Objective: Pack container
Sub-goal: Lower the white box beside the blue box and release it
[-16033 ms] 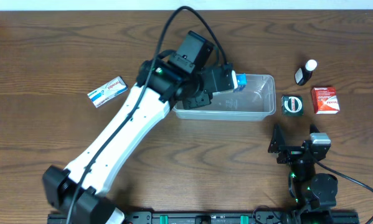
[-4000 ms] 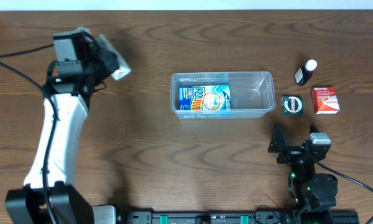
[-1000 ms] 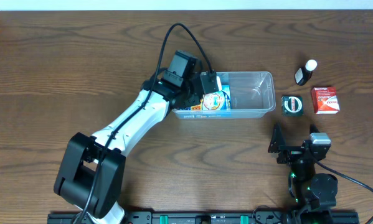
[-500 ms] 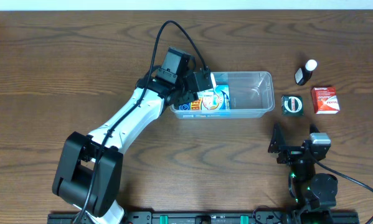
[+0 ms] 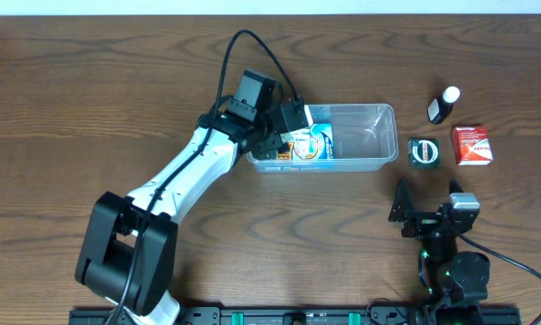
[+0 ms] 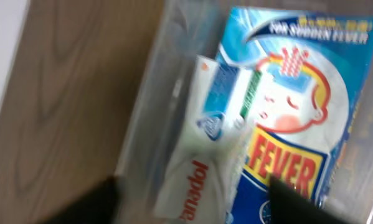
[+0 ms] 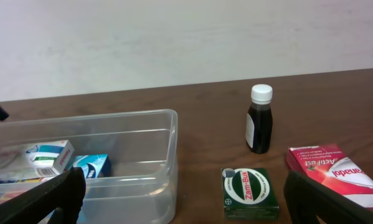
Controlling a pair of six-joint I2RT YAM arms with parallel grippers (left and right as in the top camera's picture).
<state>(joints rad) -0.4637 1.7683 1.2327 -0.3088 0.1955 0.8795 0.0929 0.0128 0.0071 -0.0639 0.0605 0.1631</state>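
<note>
The container [image 5: 384, 115] is a clear shallow tub at the table's middle right; it also shows in the left wrist view [image 6: 142, 118] and the right wrist view [image 7: 142, 140]. A blue fever-patch box [image 5: 314, 144] [image 6: 292, 118] lies flat inside. A white Panadol box [image 6: 202, 155] lies in the tub's left end beside it. My left gripper [image 5: 288, 122] [image 6: 192, 202] hovers over that end, fingers spread wider than the white box. My right gripper [image 5: 425, 217] [image 7: 186, 208] is open and empty near the front edge.
Right of the tub stand a dark bottle with a white cap [image 5: 443, 104] [image 7: 259, 119], a green Zam-Buk box [image 5: 424, 152] [image 7: 249, 190] and a red box [image 5: 472, 144] [image 7: 326, 171]. The left arm's cable loops above the tub's left end.
The left arm brought the white box from the far left to the tub. In the last second the gripper moved down and slightly left; the box lies in the tub. The right arm is still.
</note>
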